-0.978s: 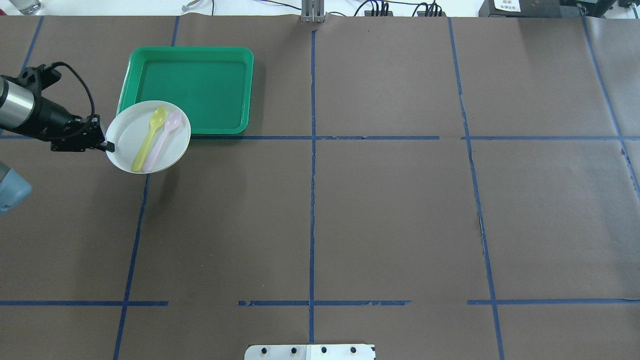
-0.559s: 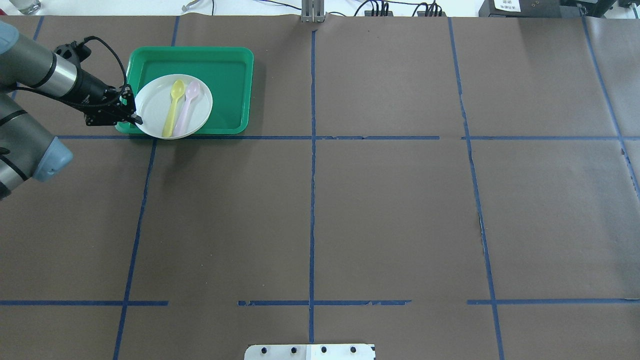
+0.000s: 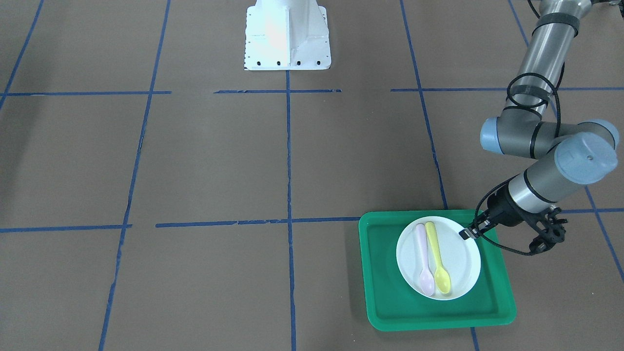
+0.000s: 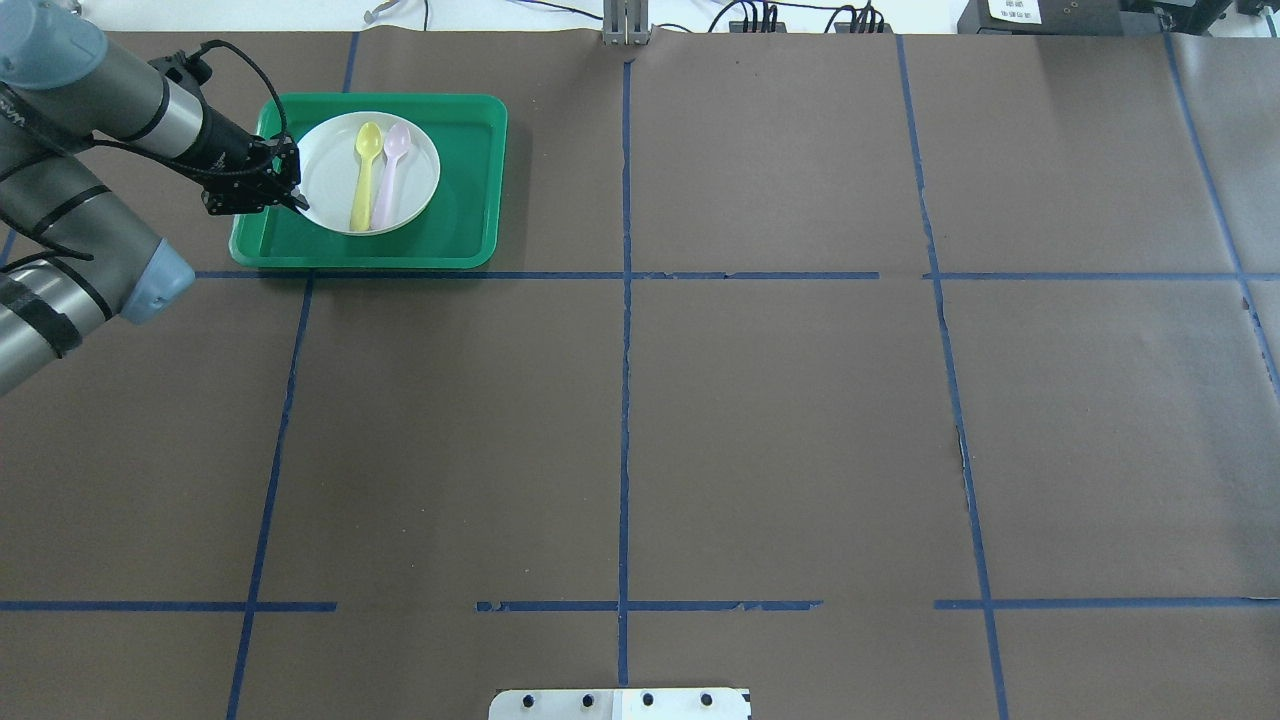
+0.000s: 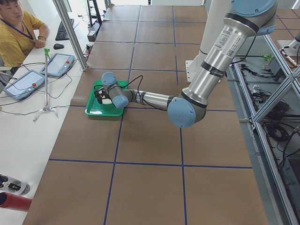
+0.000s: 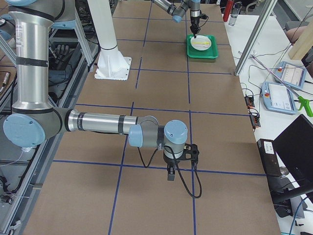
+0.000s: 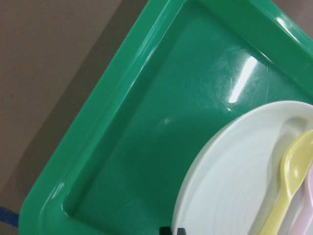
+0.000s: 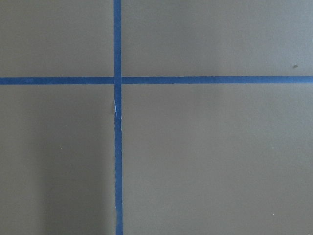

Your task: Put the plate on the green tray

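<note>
Plate (image 4: 325,160), white, sits within the green tray (image 4: 465,215) outline, near its middle in the overhead view. Can't tell if it rests on the tray floor or hangs just above it. Yellow spoon (image 4: 365,178) and pink spoon (image 4: 390,172) lie side by side in it. Left gripper (image 4: 297,201) is clamped on the plate's left rim. Right gripper (image 6: 170,176) hangs low over the table's blue tape cross (image 8: 117,81), well apart; can't tell its jaw state.

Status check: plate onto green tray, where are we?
Left pincer shut on plate rim. Plate over green tray, yellow spoon and pink spoon aboard. Right pincer parked far off, state unclear. Nothing blocking.
</note>
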Tool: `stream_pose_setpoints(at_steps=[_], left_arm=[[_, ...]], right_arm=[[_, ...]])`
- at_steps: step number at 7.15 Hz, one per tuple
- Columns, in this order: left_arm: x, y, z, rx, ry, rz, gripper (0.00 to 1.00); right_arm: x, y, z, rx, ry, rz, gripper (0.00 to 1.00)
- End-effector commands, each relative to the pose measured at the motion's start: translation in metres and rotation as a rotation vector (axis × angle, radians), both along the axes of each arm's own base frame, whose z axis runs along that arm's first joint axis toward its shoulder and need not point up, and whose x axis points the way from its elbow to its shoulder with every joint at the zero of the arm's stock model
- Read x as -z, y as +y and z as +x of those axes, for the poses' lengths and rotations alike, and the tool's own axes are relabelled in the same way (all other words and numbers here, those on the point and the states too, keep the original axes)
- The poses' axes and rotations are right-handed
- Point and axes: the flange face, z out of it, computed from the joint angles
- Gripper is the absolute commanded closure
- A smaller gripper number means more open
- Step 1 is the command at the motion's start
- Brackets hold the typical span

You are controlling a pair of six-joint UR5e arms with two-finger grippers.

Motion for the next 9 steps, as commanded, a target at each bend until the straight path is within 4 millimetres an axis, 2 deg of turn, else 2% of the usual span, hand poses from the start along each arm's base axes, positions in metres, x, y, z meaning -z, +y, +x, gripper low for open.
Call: stream_pose_setpoints(at_steps=[1,2,3,4,5,6,7,8,9], left_arm=[[-0.004,-0.008,0.002,0.023,-0.023,0.002,1.00],[-0.005,-0.009,0.002,0.028,-0.026,0.007,0.84],[-0.004,-0.008,0.002,0.025,-0.020,0.031,0.16],[-0.003,-0.007,0.001,0.025,-0.019,0.035,0.11],[-0.002,-0.015,-0.024,0.053,-0.014,0.043,0.11],[0.001,0.003,-0.047,0.064,0.001,0.065,0.11],[-0.008,0.025,-0.063,0.050,-0.002,0.100,0.11],[-0.035,0.064,-0.086,-0.042,-0.025,0.200,0.09],[-0.057,0.086,-0.130,-0.118,-0.046,0.319,0.09]], right_arm=[[0.000,0.000,0.000,0.000,0.000,0.000,0.00],[0.000,0.000,0.000,0.001,0.000,0.001,0.00],[0.000,0.000,0.000,0.001,0.000,0.001,0.00],[0.000,0.000,0.000,0.000,0.000,0.000,0.00],[0.000,0.000,0.000,0.000,0.000,0.000,0.00],[0.000,0.000,0.000,0.000,0.000,0.000,0.00],[0.000,0.000,0.000,0.000,0.000,0.000,0.00],[0.000,0.000,0.000,0.000,0.000,0.000,0.00],[0.000,0.000,0.000,0.000,0.000,0.000,0.00]])
